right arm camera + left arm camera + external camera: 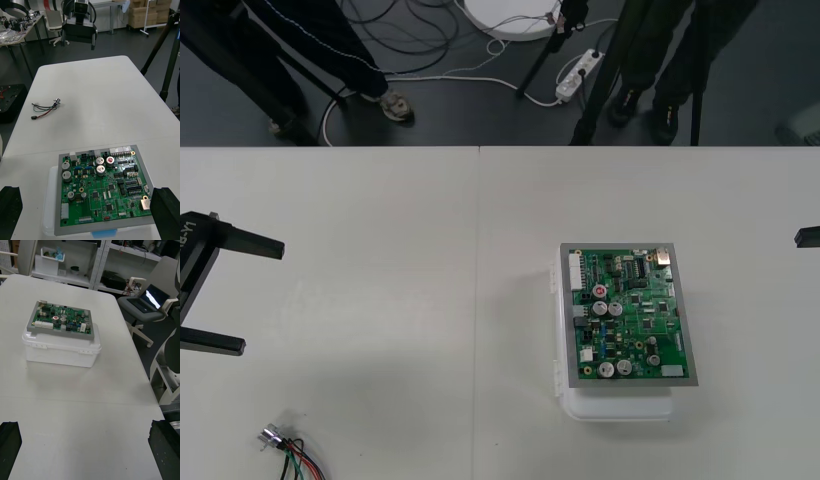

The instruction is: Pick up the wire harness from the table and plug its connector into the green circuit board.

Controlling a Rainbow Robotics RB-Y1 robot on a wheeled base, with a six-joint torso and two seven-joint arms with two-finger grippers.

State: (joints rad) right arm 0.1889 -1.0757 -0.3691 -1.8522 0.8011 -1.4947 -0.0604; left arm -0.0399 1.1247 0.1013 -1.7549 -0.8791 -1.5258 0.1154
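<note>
Table (380, 250): one, pale and matte, with one seam running 12 to 6.

Harness (290, 455): one, lying loose on the table at 7 o'clock, at the near edge. It has a few thin wires in red, black and green, one round metal socket (57, 100) with a flange, and one small black plug (33, 117). It is well apart from the board.

Left gripper (260, 297): at 9 o'clock, above the harness. Its two flat black fingers are spread wide around nothing. The white lettering on its body ends in "Y1".

Board (632, 315): one, at 3 o'clock. It is a green rectangle in a grey frame, with several round silver-topped cans, one red-topped can and white connectors along one edge. No print is legible.

Base (620, 405): one white plastic box with rounded corners, under the board.

Right gripper (87, 190): at the 3 o'clock edge, just beyond the board. Its jaws are wide and empty.
</note>
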